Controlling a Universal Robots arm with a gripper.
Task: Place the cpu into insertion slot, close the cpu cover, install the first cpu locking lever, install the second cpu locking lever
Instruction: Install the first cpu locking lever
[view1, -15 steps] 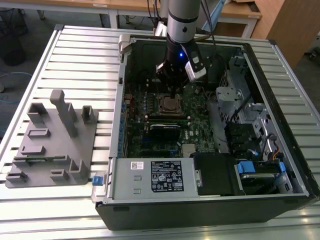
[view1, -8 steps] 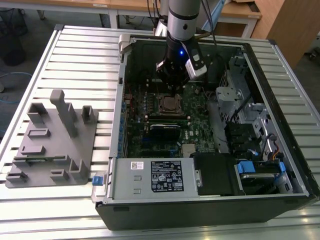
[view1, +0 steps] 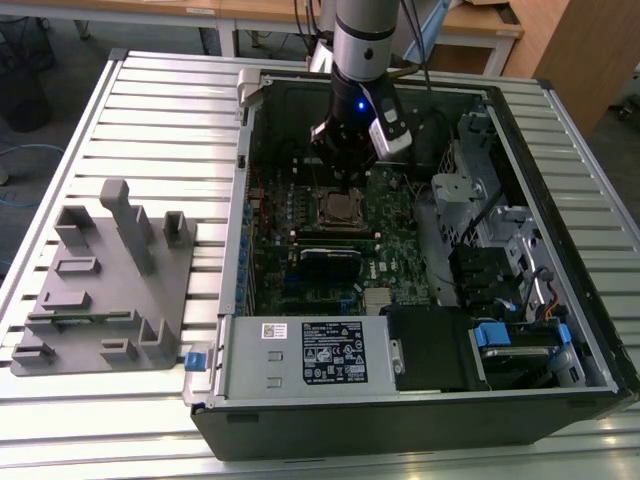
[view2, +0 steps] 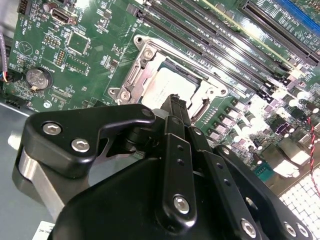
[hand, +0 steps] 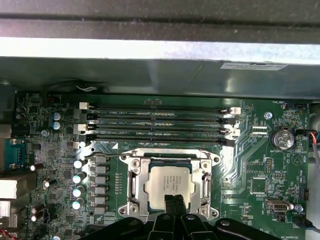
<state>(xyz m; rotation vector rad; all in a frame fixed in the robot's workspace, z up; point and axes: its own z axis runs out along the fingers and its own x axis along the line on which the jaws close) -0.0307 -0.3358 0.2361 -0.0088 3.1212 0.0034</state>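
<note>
The cpu (hand: 169, 181) lies flat in the insertion slot (hand: 131, 210) on the green motherboard, its pale metal top showing. The cpu cover (hand: 134, 186), a silvery frame, lies down around the chip. My gripper (hand: 174, 198) hangs just above the socket's edge with its black fingers pressed together, shut and holding nothing. In the second wrist view the gripper (view2: 175, 99) ends over the rim of the cpu (view2: 172, 82). In the exterior view the gripper (view1: 345, 182) stands right over the insertion slot (view1: 343, 208) inside the open computer case.
Long memory slots (hand: 157, 120) run beside the socket. A black ridged module (view1: 330, 262) lies just below it in the exterior view. Drive cages (view1: 480, 230) fill the exterior view's right, the power supply (view1: 310, 355) the front. A grey fixture (view1: 110, 280) sits outside the case.
</note>
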